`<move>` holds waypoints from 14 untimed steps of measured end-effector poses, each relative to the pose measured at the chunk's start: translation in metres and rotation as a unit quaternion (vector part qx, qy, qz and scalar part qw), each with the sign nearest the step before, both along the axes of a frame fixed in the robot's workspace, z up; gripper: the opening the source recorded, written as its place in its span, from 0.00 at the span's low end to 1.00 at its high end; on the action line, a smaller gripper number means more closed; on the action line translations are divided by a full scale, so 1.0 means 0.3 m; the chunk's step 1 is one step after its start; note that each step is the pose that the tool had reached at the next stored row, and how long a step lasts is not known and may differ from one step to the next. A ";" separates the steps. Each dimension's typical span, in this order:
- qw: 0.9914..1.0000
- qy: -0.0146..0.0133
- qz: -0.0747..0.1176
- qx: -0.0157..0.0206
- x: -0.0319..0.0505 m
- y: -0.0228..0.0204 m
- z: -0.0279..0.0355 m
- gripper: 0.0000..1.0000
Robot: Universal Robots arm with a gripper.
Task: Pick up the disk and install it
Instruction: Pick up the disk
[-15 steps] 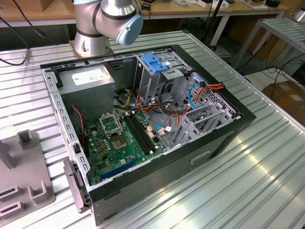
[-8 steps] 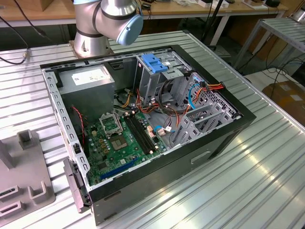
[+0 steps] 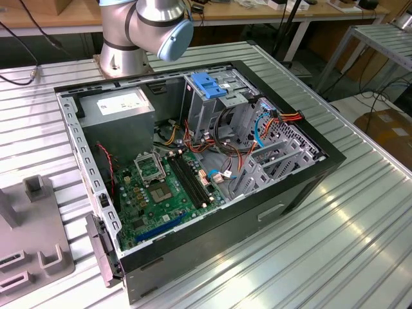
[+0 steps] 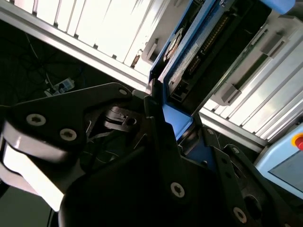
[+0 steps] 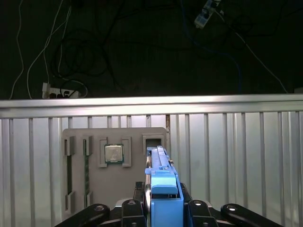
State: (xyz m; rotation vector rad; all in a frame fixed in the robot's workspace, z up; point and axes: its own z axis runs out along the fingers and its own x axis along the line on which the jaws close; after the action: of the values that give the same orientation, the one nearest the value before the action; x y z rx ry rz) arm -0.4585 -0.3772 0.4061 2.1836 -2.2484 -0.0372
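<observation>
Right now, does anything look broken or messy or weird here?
Nothing looks broken or spilled. The computer case lies on its side with the top open, and its cables hang loose inside. In the first wrist view, the gripper holds the disk on its edge, straight, with the grey tray beyond it.

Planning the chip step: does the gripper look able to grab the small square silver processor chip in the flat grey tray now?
Probably not: the gripper is shut on the blue-framed silver metal disk, so its jaws are taken, though the chip lies uncovered in the tray.
</observation>
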 end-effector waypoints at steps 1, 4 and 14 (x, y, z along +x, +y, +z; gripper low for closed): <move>1.000 0.000 0.000 0.000 0.000 0.000 0.004 0.37; 1.000 0.000 0.000 0.000 0.000 0.000 0.015 0.37; 1.000 0.000 0.000 0.000 0.000 0.000 0.038 0.37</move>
State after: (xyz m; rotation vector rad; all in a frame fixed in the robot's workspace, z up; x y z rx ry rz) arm -0.4585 -0.3772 0.4175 2.1835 -2.2484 -0.0372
